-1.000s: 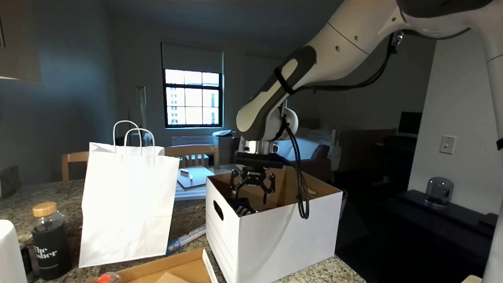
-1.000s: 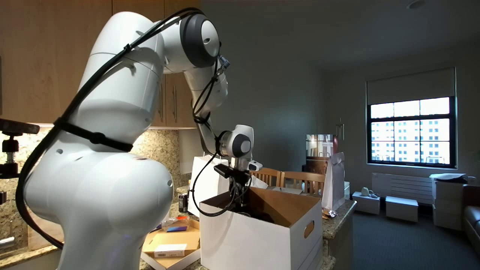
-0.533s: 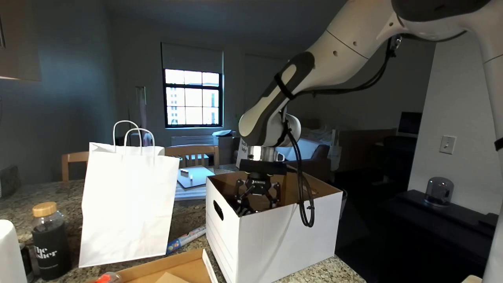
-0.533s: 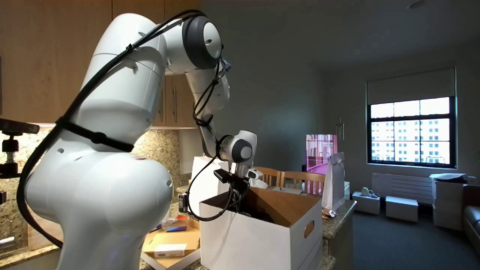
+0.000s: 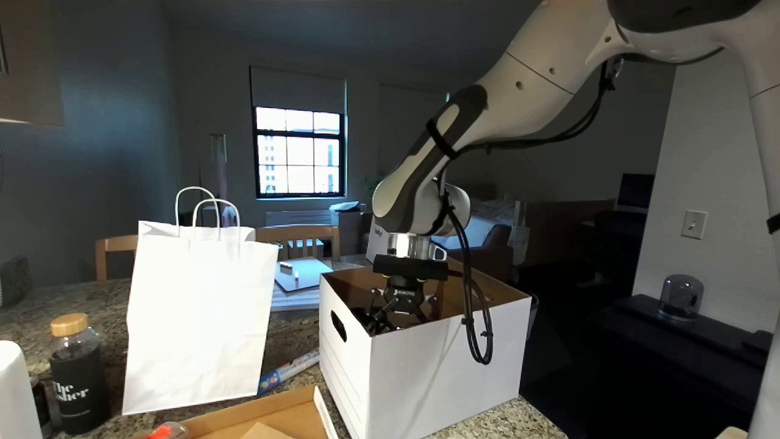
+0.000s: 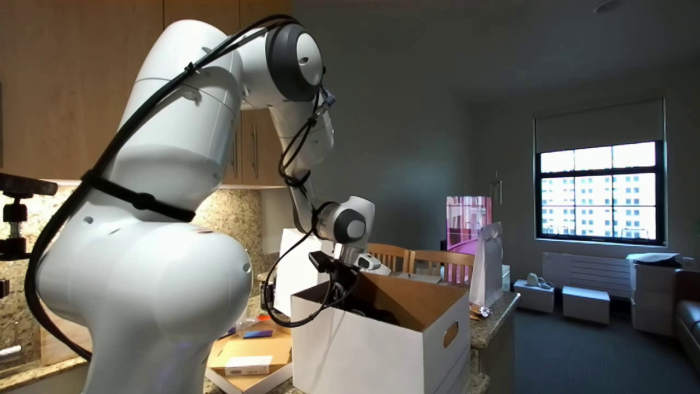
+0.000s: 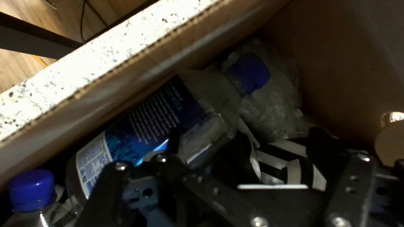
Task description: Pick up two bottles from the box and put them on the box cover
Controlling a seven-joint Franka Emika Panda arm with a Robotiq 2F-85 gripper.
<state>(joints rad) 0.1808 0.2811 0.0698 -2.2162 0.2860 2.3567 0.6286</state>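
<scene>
The white box [image 5: 448, 372] stands on the counter with its top open, and my gripper [image 5: 399, 320] reaches down inside it. In the wrist view a large clear bottle [image 7: 151, 119] with a blue label lies along the box wall, its cap [image 7: 249, 74] toward the far corner. A second bottle [image 7: 31, 190] shows its blue cap at the lower left. The gripper [image 7: 246, 142] is open: the left finger overlaps the labelled bottle's side, contact unclear, and a black-and-white striped item [image 7: 287, 160] lies below the gap. The box cover [image 5: 292, 408] lies upturned beside the box.
Crumpled clear plastic [image 7: 274, 110] fills part of the box's corner. Flat cardboard [image 6: 249, 350] and small packages lie in the cover. A white paper bag [image 5: 198, 317], a patterned tube [image 5: 292, 369] and a wooden-capped bottle [image 5: 78, 372] stand or lie nearby on the counter.
My gripper has sunk deeper into the box and shifted slightly right in an exterior view. Its jaws have stayed apart. The box and the things on the counter have kept their places.
</scene>
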